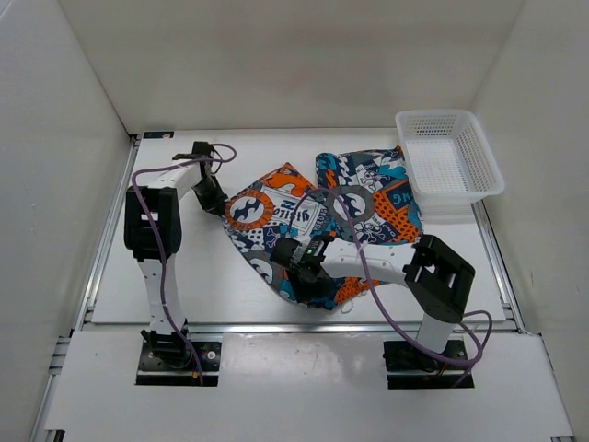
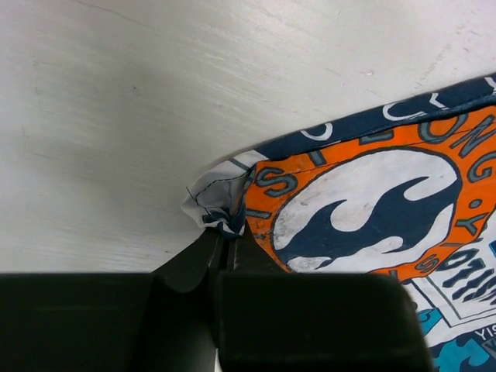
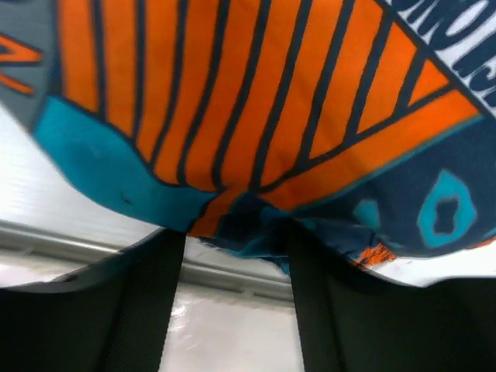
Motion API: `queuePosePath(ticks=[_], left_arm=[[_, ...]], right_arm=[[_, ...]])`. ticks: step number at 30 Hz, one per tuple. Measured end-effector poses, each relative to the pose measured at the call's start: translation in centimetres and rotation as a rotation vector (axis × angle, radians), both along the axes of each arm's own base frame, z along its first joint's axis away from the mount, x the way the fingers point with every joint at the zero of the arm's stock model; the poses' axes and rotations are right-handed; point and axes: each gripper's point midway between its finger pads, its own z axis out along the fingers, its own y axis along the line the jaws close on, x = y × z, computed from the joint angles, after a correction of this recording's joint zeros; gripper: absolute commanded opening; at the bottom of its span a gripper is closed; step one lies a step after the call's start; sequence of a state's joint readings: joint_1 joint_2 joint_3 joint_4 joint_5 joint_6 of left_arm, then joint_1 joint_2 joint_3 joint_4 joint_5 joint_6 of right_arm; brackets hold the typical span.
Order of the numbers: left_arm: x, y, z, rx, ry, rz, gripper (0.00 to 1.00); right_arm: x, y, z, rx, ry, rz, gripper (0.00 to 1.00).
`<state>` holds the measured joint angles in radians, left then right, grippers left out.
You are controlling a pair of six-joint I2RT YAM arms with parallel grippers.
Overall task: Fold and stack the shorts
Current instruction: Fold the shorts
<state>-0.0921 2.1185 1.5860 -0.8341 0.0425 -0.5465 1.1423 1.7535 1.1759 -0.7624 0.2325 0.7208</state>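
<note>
Shorts [image 2: 364, 201] corner inside left tool [image 2: 226, 237]

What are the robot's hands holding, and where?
The left hand pinches a corner of the shorts. The right hand stands open at their near edge.
</note>
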Motion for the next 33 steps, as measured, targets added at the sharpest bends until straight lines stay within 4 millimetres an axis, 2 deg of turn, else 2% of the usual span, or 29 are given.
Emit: queuePosePath(ticks=[3,6,8,11,15,16,18,19,20,22,25,27,30,33], left_arm=[[-0.2,0.6,0.1,0.006,-0.001,0.013,0.1],[-1.7,2.0,0.6,0.017,0.004,0.049,0.1],[-3.5,3.1,1.7,0.027,0.004,0.079,0.1],[-6.3,4.2,4.5,0.041,-0.05,0.122,0.1],[-10.6,4.1,8.1,0.024,-0.16,0.156,0.1],[-11.7,3.9,8.7,0.017,-0.182,0.162,0.1],[-13.7,3.3,9.1,0.001,-0.203,0.163,0.1],[-14.5,3.1,9.1,-0.006,-0.209,0.164,0.1],[-15.1,2.9,9.1,-0.013,-0.213,0.165,0.1],[-16.0,2.4,8.9,-0.026,-0.21,0.166,0.1],[-16.3,2.2,8.7,-0.034,-0.202,0.171,0.1],[-16.3,2.2,8.6,-0.034,-0.198,0.175,0.1],[-16.2,2.2,8.5,-0.034,-0.194,0.176,0.1],[-16.2,2.1,8.2,-0.032,-0.185,0.17,0.1]], right_arm=[[0.3,-1.0,-0.9,-0.035,0.003,-0.006,0.31],[1.7,-2.6,-1.3,-0.061,0.003,-0.036,0.25],[3.7,-3.7,-1.3,-0.068,-0.004,-0.068,0.25],[7.9,-5.3,-0.9,-0.07,-0.022,-0.135,0.25],[15.7,-5.2,1.0,-0.013,-0.096,-0.177,0.34],[17.3,-5.0,1.9,0.015,-0.125,-0.178,0.46],[19.3,-4.5,3.6,0.071,-0.169,-0.164,0.57],[19.5,-4.3,4.3,0.097,-0.178,-0.153,0.64],[19.3,-4.2,4.9,0.124,-0.175,-0.138,0.72],[18.2,-4.4,6.1,0.181,-0.168,-0.119,0.75],[14.2,-6.4,7.3,0.268,-0.117,-0.134,0.74],[12.3,-8.2,7.8,0.348,-0.104,-0.201,0.71],[9.5,-10.7,7.1,0.472,-0.08,-0.368,0.71],[5.9,-11.4,4.6,0.569,-0.004,-0.54,0.71]])
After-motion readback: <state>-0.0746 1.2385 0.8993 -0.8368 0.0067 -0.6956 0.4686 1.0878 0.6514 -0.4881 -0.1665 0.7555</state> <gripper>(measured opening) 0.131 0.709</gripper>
